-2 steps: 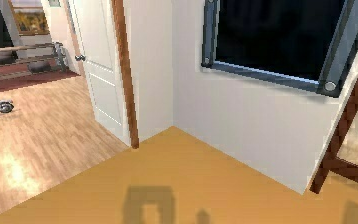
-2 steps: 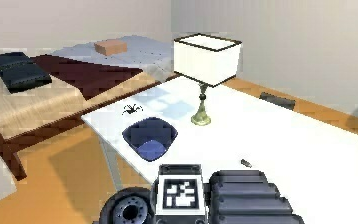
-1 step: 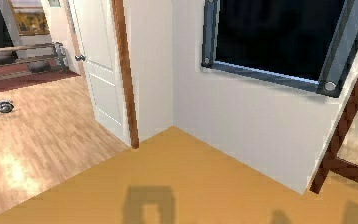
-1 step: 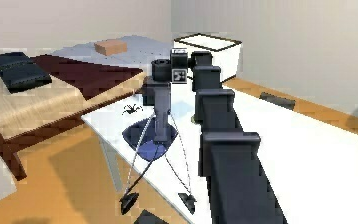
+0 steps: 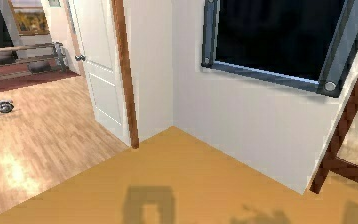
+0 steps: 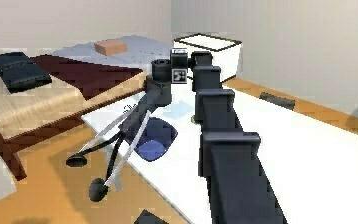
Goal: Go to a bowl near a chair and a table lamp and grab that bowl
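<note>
Blue and shallow, the bowl [image 6: 157,142] lies on a white tabletop [image 6: 307,150] in the arm side view, just left of the arm [image 6: 227,150], whose dark square bar climbs from the bottom edge. At the arm's far end we see the small white squares [image 6: 163,70] with black marks, and below them the gripper [image 6: 88,173], its dark body and two thin fingers [image 6: 109,135] slanting down toward the view's left. The fingers cross in front of the bowl's left side. We cannot tell whether they touch it, whether the claw is spread or pressed together, or whether it holds anything.

Beyond the table stands a bed [image 6: 47,100] with a brown and pale cover, a black pillow [image 6: 17,72] at its left end and a small brown box [image 6: 109,47] farther back. A white, square, open-topped thing [image 6: 207,42] stands by the far wall, near the bed's corner. Orange floor [image 6: 317,110] runs along the view's right.

In the forward view we face a room corner. An open white door [image 5: 99,60] with a brown wooden frame [image 5: 128,80] stands on the left, with plank flooring [image 5: 37,135] beyond it, and a dark window [image 5: 277,35] in a grey surround sits in the right-hand wall. At the right edge we see brown wooden legs [image 5: 339,150], perhaps a chair's
</note>
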